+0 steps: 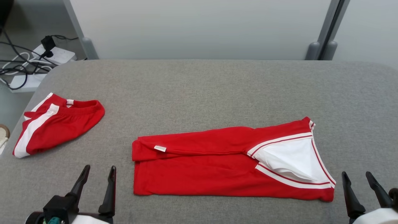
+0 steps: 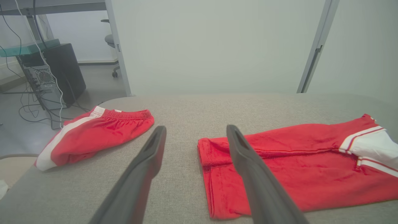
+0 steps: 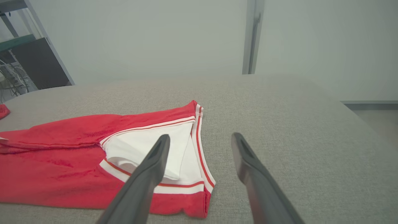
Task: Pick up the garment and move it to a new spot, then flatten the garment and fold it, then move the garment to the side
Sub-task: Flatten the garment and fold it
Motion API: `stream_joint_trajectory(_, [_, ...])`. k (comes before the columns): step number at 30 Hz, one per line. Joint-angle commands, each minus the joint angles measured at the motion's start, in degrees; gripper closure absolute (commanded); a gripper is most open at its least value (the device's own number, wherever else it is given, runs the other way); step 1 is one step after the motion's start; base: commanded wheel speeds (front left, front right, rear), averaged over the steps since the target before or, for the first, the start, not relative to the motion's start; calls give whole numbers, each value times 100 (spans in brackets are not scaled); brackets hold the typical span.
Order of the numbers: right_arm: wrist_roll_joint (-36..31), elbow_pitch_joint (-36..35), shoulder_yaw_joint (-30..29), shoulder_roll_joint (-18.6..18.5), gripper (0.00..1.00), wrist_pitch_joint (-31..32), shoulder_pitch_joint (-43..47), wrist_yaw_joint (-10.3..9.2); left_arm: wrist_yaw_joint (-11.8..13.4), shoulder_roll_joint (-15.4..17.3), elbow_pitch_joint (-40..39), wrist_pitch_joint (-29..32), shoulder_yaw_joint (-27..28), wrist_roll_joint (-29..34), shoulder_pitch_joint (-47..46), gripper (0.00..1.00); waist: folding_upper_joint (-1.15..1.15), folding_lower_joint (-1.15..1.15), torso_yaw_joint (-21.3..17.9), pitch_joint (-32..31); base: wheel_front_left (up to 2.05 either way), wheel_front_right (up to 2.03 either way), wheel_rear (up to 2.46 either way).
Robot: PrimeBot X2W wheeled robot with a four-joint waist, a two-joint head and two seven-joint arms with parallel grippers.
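The garment (image 1: 217,168) lay on the table (image 1: 199,93) ahead of my hands, its long axis running side to side. Its hem end was just right of my left gripper (image 1: 100,168) and its collar end just left of my right gripper (image 1: 356,174). Both grippers stood wide and empty.

Left gripper (image 2: 196,127): dark fingers spread wide, nothing between them
Table (image 2: 186,105): grey fabric top
Garment (image 2: 295,165): red with white striped trim, folded flat, at right; its left end just left of the right finger
Second red piece (image 2: 93,137): bunched at the table's left edge; well apart from the garment
Floor beyond: computer tower (image 2: 65,71); cables (image 2: 34,105)
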Motion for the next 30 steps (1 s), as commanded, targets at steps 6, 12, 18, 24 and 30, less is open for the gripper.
stream_joint_trajectory(6, [-32, 884, 114, -535, 0, 306, -910, 0, -184, 12, -100, -52, 25, 103, -748, 0, 0, 0, 379, 331, 0, 0, 0])
stream_joint_trajectory(12, [150, 2064, 373, -837, 0, 476, -1693, 0, -371, -153, 54, -59, -106, 138, -1173, 0, 0, 0, 795, 583, 0, 0, 0])
stream_joint_trajectory(18, [258, 2816, 639, -1014, 0, 615, -2148, 0, -443, -248, 194, -67, -107, 166, -1320, 0, 0, 0, 978, 708, 0, 0, 0])
stream_joint_trajectory(24, [442, 3381, 890, -1077, 0, 877, -2480, 0, -503, -299, 262, -72, -58, 189, -1375, 0, 0, 0, 1004, 802, 0, 0, 0])
stream_joint_trajectory(30, [752, 3570, 1205, -1082, 0, 1130, -2624, 0, -543, -351, 326, -74, -28, 219, -1411, 0, 0, 0, 958, 832, 0, 0, 0])
